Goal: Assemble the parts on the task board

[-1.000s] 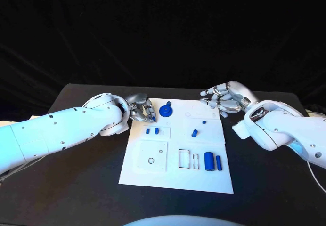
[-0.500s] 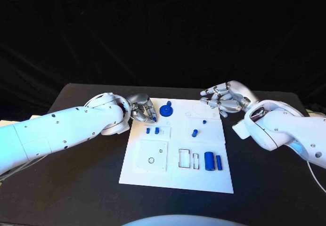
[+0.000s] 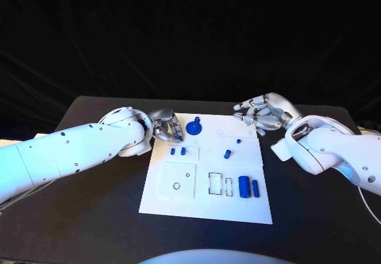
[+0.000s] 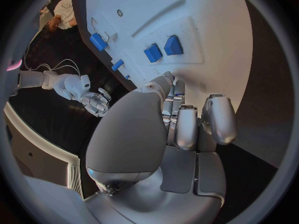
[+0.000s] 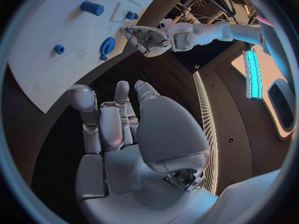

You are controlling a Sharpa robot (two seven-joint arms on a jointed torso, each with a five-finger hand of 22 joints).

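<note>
Your left hand (image 3: 167, 130) sits at the far-left edge of the task board (image 3: 206, 212), fingers curled together; whether they pinch anything cannot be told. Your right hand (image 3: 262, 114) hovers off the board's far-right corner, fingers loosely apart, holding nothing. The blue gear (image 3: 194, 129) stands at the far end of the board, just beside the left fingers. Two small blue blocks (image 3: 178, 151) lie near it; the blue cylinder (image 3: 244, 187) lies at the near right. Judged by appearance, these parts are light, rigid, smooth plastic and likely to slip. Take the gear by its raised hub, the cylinder across its middle.
</note>
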